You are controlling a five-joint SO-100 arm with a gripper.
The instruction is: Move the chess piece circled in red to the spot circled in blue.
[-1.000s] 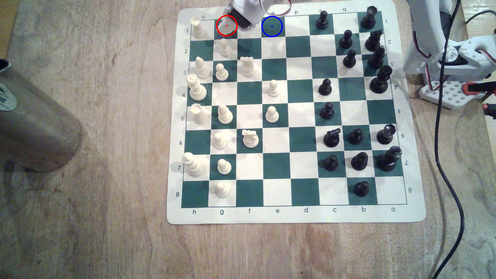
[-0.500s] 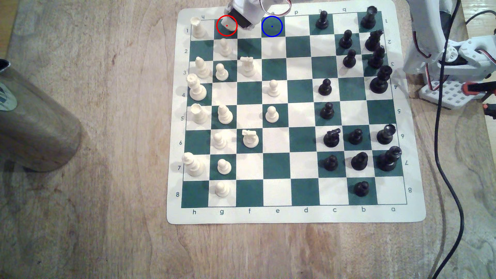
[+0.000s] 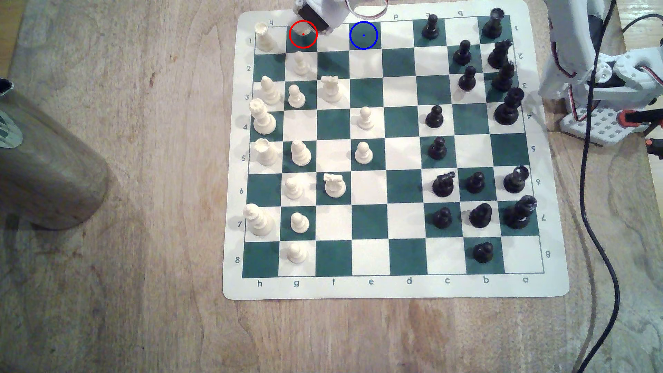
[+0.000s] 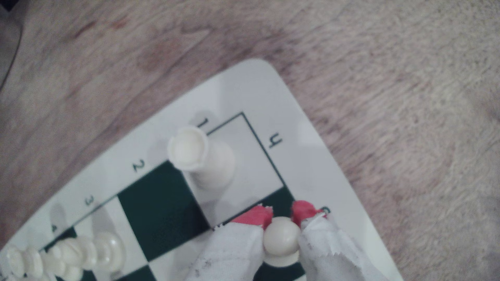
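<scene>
Your gripper (image 4: 281,216) has its two taped fingers (image 4: 322,243) closed in on the round head of the white pawn (image 4: 281,239), one pad on each side, touching it with no gap showing, so I'd call it a grip at the knob, probably because the head is the part that stands clear of the neighbours. The pawn's base shows below the head and looks close to the green square; I can't tell whether it's off the board yet. In the exterior view the gripper (image 3: 312,27) sits at the far edge of the chess mat (image 3: 394,287), partly over the red-ringed square (image 3: 303,34), where a bit of the pawn (image 3: 305,28) shows pale inside the ring. The white rook (image 4: 198,159) stands just beside the claw on the corner square, close enough to knock if you swing that way. The blue-ringed square (image 3: 363,35) is on the claw's other side, same row, one bare white square between, nothing standing on it. You've got the hold; the carry isn't done. Lift straight up first, then move away from the rook.
</scene>
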